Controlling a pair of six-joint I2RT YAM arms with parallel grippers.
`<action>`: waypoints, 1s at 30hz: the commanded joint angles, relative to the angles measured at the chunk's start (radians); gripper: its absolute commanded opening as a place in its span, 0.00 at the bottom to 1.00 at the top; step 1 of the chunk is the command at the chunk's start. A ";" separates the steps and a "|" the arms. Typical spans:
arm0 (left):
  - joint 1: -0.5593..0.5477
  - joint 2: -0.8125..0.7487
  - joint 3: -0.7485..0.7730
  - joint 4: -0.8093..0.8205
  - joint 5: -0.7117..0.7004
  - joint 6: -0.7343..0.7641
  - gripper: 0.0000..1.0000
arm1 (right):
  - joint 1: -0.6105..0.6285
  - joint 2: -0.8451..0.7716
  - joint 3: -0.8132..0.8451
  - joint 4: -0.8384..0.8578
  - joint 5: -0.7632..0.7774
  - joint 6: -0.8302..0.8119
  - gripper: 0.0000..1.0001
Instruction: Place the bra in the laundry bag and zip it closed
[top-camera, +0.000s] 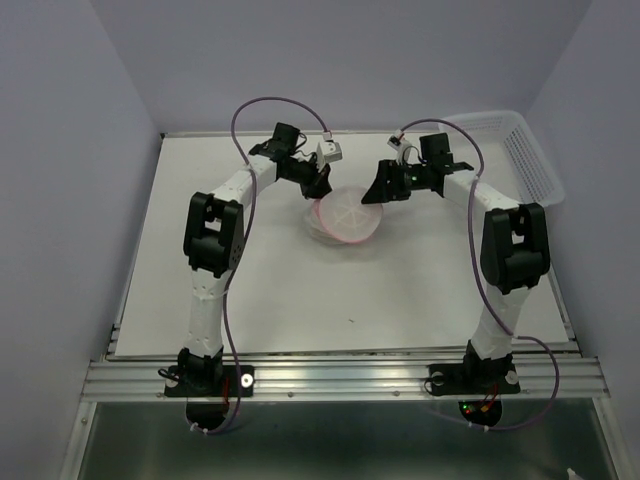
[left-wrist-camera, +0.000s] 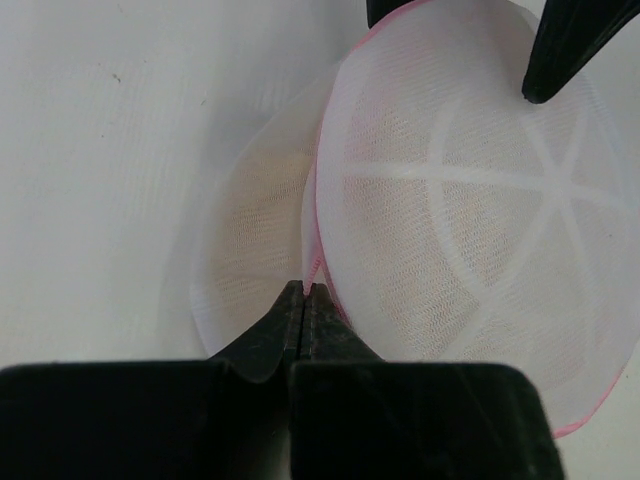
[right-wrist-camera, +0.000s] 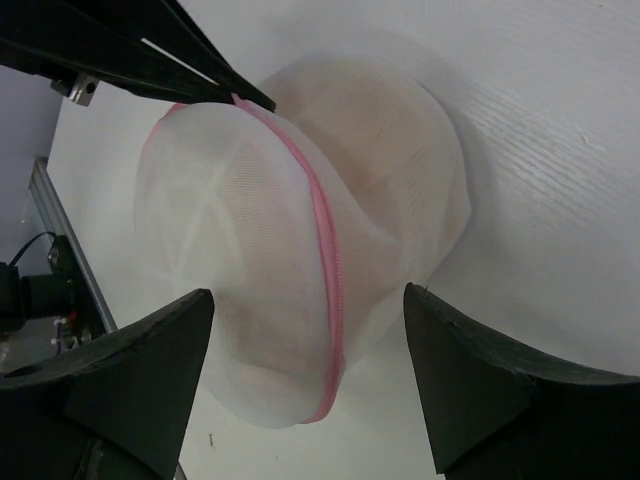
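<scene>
The laundry bag is a round white mesh pouch with a pink zipper band, lying at the table's middle back. The bra shows only as a peach tint through the mesh. My left gripper is shut on the zipper band at the bag's left rim, and in the top view it sits at the bag's upper left. My right gripper is open, its fingers standing either side of the bag's right end without touching it. In the top view the right gripper is at the bag's upper right.
A rigid white slotted basket stands at the back right corner. Grey walls close in the table on three sides. Both arms reach inward and meet over the bag. The metal rail runs along the near edge.
</scene>
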 joint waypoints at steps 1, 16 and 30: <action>0.008 0.000 0.049 -0.033 0.044 0.021 0.00 | -0.002 0.013 0.026 0.003 -0.118 -0.027 0.80; 0.009 -0.040 0.005 0.099 0.075 -0.139 0.00 | -0.002 0.016 -0.005 0.003 -0.237 -0.025 0.01; 0.035 -0.280 -0.190 0.484 -0.176 -0.626 0.99 | -0.011 -0.145 -0.158 0.448 0.033 0.592 0.01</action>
